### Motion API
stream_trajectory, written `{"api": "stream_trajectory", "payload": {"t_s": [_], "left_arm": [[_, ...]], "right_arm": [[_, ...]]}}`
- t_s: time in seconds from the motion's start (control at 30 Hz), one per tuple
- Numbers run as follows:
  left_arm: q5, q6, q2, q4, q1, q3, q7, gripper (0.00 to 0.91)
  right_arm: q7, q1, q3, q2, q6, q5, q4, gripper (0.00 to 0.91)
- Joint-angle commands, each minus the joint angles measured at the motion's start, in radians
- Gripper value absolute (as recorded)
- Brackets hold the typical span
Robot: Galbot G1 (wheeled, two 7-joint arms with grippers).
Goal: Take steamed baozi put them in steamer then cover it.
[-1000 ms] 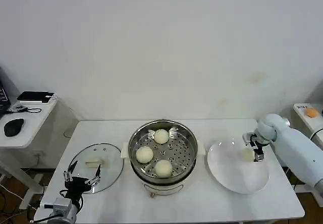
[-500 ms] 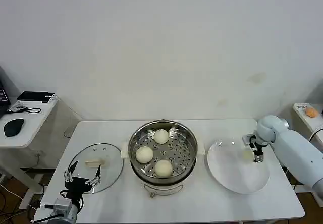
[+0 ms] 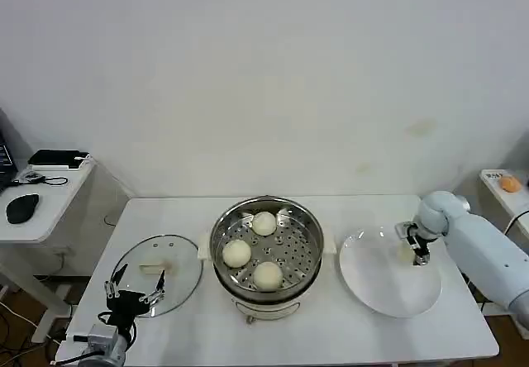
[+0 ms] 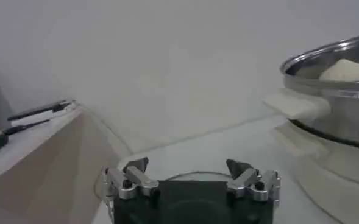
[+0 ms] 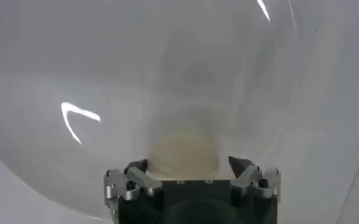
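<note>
The steamer [image 3: 266, 293] stands mid-table with three steamed baozi [image 3: 264, 223] [image 3: 236, 253] [image 3: 267, 275] on its perforated tray. In the left wrist view the steamer [image 4: 337, 97] shows one baozi [image 4: 345, 70] over its rim. A fourth baozi [image 3: 405, 252] lies on the white plate [image 3: 388, 288]. My right gripper [image 3: 416, 248] hangs low over it. From the right wrist, that baozi [image 5: 184, 152] sits between the spread fingers of the right gripper [image 5: 188, 163], which is open. The cover [image 3: 157, 272] lies flat left of the steamer. My left gripper [image 3: 132, 289] [image 4: 188, 165] waits open at the cover's near edge.
A side desk [image 3: 37, 210] with a mouse and a black device stands off the table's left end. An orange object [image 3: 510, 183] rests on a surface at the far right. The table's front edge [image 3: 281, 359] runs just below the steamer and plate.
My right gripper has lowered slightly over the plate, toward the baozi there. The left arm, cover and steamer have not moved.
</note>
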Motion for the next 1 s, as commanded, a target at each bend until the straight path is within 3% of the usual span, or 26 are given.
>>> {"api": "stream_trajectory", "payload": {"t_s": [0.03, 0.33, 0.57, 0.67, 0.8, 1.0], "left_arm": [[0.000, 0.000, 0.000, 0.000, -0.001, 0.001, 0.000, 0.907], [0.002, 0.000, 0.002, -0.002, -0.005, 0.000, 0.000, 0.907], [0.008, -0.002, 0.002, 0.006, -0.014, 0.001, -0.004, 0.907], [0.033, -0.006, 0.006, 0.010, -0.019, -0.003, -0.007, 0.907], [0.040, -0.013, 0.005, 0.008, -0.018, 0.000, -0.015, 0.907], [0.056, -0.022, -0.015, -0.030, -0.018, 0.001, -0.011, 0.907]], "right_arm": [[0.004, 0.002, 0.000, -0.002, 0.006, -0.002, -0.002, 0.715], [0.004, 0.025, 0.009, -0.038, -0.013, 0.054, 0.074, 0.715], [0.007, 0.134, -0.055, -0.119, -0.101, 0.259, 0.282, 0.715], [0.002, 0.228, -0.151, -0.140, -0.150, 0.376, 0.382, 0.715], [0.017, 0.377, -0.285, -0.123, -0.203, 0.452, 0.474, 0.715], [0.012, 0.577, -0.432, 0.006, -0.285, 0.578, 0.510, 0.715]]}}
